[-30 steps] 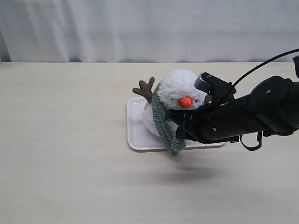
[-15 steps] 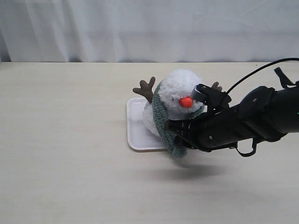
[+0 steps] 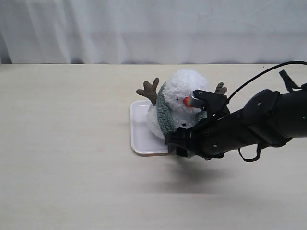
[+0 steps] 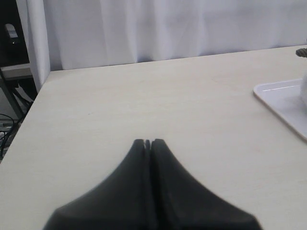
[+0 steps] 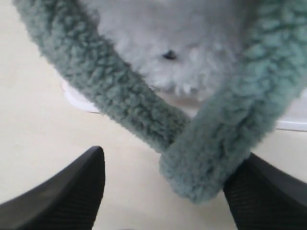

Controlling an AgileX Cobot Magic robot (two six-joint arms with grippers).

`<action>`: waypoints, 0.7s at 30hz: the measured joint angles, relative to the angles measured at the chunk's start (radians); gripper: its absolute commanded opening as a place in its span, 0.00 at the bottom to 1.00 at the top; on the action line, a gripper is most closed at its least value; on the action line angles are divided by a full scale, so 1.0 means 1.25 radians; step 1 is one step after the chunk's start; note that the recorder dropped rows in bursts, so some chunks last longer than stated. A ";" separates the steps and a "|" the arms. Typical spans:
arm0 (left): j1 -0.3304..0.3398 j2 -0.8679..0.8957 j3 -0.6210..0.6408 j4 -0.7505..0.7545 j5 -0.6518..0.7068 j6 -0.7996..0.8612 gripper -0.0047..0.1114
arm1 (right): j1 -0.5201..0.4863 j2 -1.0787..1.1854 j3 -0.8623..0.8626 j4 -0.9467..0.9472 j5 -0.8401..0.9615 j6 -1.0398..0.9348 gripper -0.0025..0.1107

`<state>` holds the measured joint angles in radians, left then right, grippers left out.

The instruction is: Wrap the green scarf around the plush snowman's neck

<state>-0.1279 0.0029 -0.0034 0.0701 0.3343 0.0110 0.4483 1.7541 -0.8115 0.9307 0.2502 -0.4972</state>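
Note:
The plush snowman [image 3: 184, 88] sits on a white tray [image 3: 139, 139], orange nose partly behind my right arm. The green scarf [image 3: 165, 112] curves round its neck and down its front. My right gripper [image 3: 175, 143] is low in front of the snowman, near the tray's front edge. In the right wrist view this gripper [image 5: 175, 155] is open. The scarf's two ends [image 5: 225, 143] cross between its fingers, below the white body [image 5: 192, 43]; one end lies against a finger [image 5: 259, 191]. My left gripper [image 4: 147, 142] is shut on nothing, over bare table.
A white curtain hangs behind the table's far edge. The tray's corner [image 4: 283, 96] shows at the side of the left wrist view. The snowman's brown twig arms [image 3: 148, 90] stick out on both sides.
My right gripper has dropped lower in front of the snowman, now covering the scarf's hanging end. The left gripper's motion cannot be told.

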 measured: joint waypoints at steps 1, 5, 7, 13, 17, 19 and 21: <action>0.000 0.000 0.000 0.000 0.000 0.000 0.04 | 0.013 0.001 0.000 0.000 -0.013 -0.006 0.59; 0.000 0.000 0.000 0.000 0.000 0.000 0.04 | 0.051 0.018 0.000 0.000 -0.065 -0.013 0.59; 0.000 0.000 0.000 0.000 0.000 0.000 0.04 | 0.052 0.026 0.000 0.000 -0.081 -0.013 0.59; 0.000 0.000 0.000 0.000 0.000 0.000 0.04 | 0.052 0.060 0.000 0.000 -0.107 -0.013 0.59; 0.000 0.000 0.000 0.000 0.000 0.000 0.04 | 0.052 0.075 0.000 0.000 -0.114 -0.013 0.53; 0.000 0.000 0.000 0.000 0.000 0.000 0.04 | 0.052 0.075 0.000 0.000 -0.118 -0.015 0.45; 0.000 0.000 0.000 0.000 0.000 0.000 0.04 | 0.052 0.075 0.000 0.000 -0.125 -0.025 0.34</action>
<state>-0.1279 0.0029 -0.0034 0.0701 0.3343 0.0110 0.5137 1.8472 -0.8115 0.9307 0.0936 -0.5282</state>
